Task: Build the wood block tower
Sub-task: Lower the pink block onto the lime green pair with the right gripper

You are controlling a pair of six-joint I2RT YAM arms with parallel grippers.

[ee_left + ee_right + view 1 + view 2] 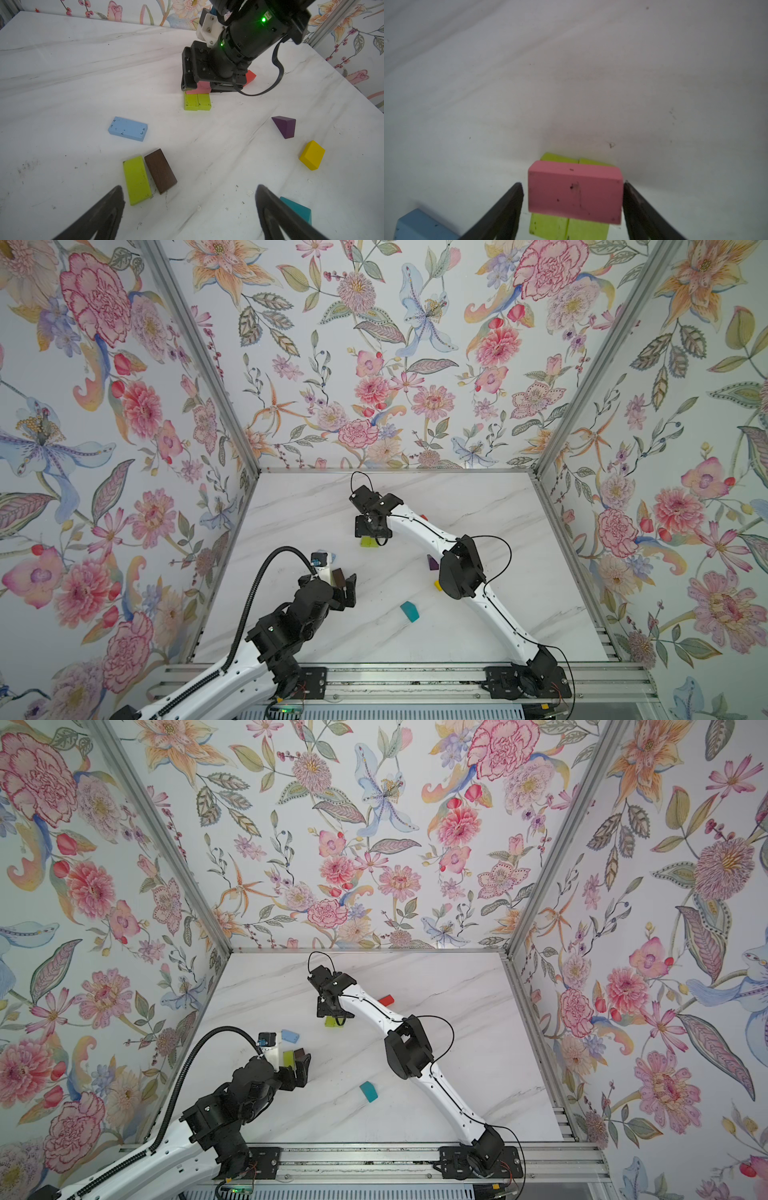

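The tower [197, 101] is two lime green blocks [566, 228] side by side with a pink block [575, 192] lying across them. My right gripper [572, 184] is straight above it, and in both top views it hides all but the green edge [369, 542]. Its jaws stand on either side of the pink block, with a clear gap on one side, so it is open. My left gripper [190, 187] is wide open and empty, well above the table beside a third lime green block [137, 179] and a brown block [160, 170].
Loose on the marble table [62, 83] are a light blue block [127, 128], a purple wedge [285, 126], a yellow block [311, 154], a teal block [368, 1091] and a red block [386, 999] behind the right arm. Flowered walls close three sides.
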